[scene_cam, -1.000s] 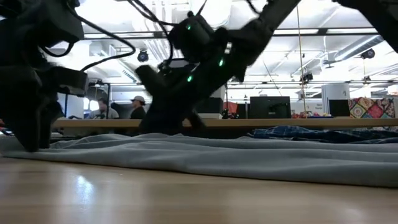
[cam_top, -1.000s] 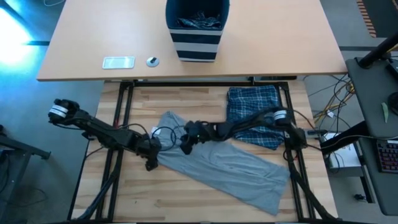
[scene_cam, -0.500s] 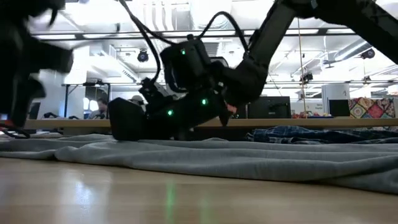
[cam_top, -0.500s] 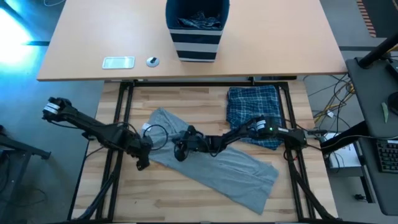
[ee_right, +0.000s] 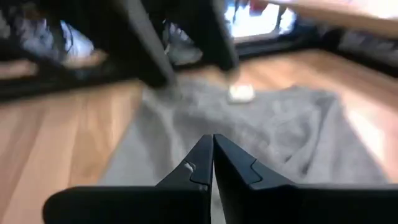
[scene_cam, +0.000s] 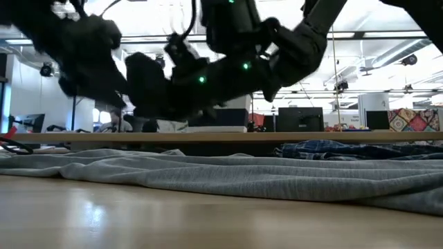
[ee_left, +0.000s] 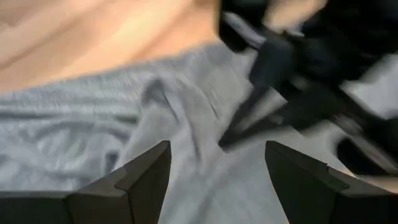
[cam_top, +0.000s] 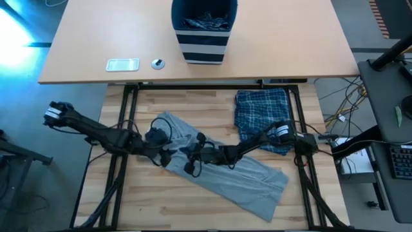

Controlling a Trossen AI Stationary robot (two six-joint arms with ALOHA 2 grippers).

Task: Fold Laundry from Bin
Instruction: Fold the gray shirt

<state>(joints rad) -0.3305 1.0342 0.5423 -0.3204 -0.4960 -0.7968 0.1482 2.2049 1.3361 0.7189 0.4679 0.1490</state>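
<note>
grey t-shirt (cam_top: 225,169) flat on wooden table (cam_top: 193,212), open-plan office behind

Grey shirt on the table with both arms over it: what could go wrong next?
The right gripper is shut and the left gripper open, both close together over the grey shirt, so the arms might bump. A careless pull may bunch the shirt or drag it into the plaid garment beside it.
</note>
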